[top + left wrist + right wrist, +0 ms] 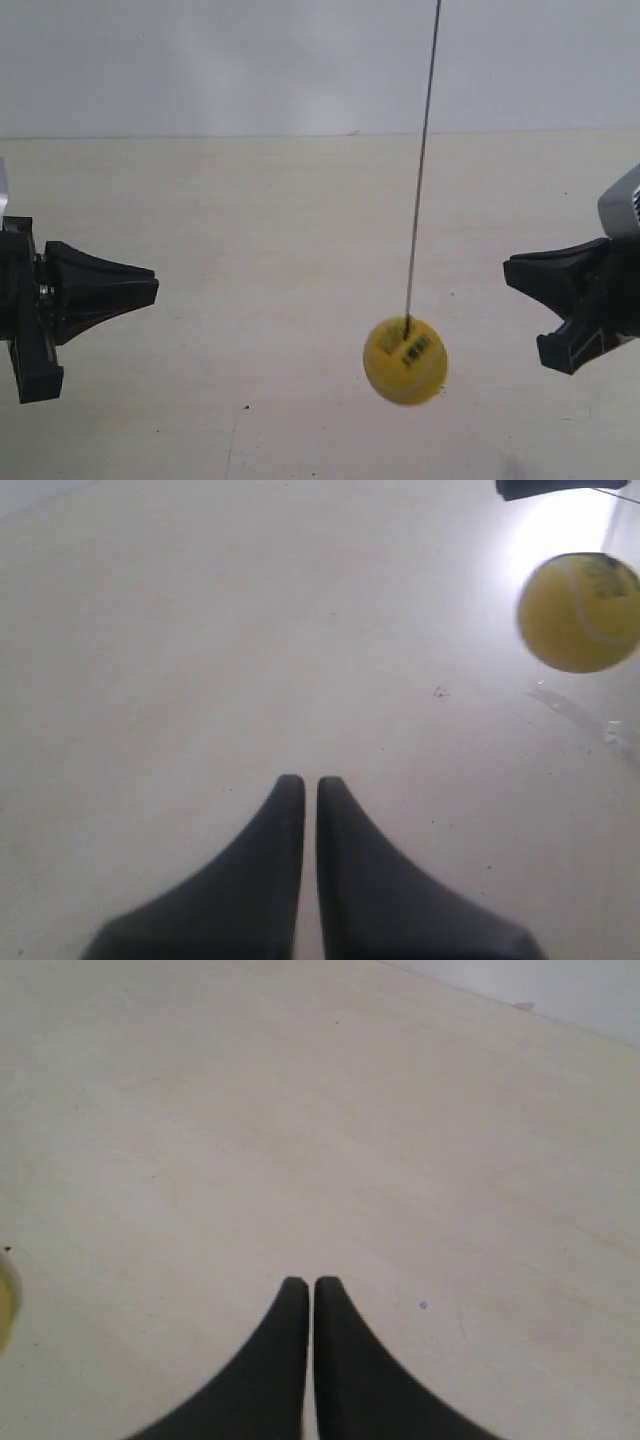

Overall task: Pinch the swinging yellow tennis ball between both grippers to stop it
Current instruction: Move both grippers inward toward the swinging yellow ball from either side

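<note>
As both wrist views show it, left gripper point(301, 780): jaws closed, empty.
Right gripper point(303, 1282): jaws closed (only a thin slit), empty.
Yellow tennis ball point(404, 360): hangs on string point(420, 170) above the bench point(200, 220), between both grippers, touching neither.

Pale cream flat tabletop point(250, 250), plain light grey wall point(200, 60) behind.
Tabletop matte, faintly scuffed; tiny dark speck point(438, 691) and a shiny clear streak point(565, 702) in left wrist view; small bluish dot point(423, 1305) in right wrist view.
</note>
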`<action>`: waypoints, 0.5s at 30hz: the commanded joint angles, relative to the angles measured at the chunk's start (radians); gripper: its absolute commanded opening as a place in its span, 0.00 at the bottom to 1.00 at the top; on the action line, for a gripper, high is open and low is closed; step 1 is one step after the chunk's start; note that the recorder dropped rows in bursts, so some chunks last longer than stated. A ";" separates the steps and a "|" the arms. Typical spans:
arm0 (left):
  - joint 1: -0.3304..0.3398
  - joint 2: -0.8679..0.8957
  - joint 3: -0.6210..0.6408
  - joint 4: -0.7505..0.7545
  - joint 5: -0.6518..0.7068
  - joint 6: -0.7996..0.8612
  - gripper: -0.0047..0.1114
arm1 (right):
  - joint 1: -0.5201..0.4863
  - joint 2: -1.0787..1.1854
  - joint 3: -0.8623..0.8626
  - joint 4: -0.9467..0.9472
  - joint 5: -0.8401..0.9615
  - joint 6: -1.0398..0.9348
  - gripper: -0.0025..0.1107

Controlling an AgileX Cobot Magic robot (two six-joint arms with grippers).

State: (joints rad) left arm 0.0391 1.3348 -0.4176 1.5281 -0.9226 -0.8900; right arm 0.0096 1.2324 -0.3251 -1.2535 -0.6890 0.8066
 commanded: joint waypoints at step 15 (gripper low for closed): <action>-0.004 0.048 -0.026 0.060 -0.286 0.077 0.08 | 0.000 0.105 -0.002 -0.169 -0.223 -0.039 0.02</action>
State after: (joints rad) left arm 0.0391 1.3704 -0.4392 1.5851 -1.1768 -0.8286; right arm 0.0096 1.3377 -0.3251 -1.4125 -0.8905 0.7694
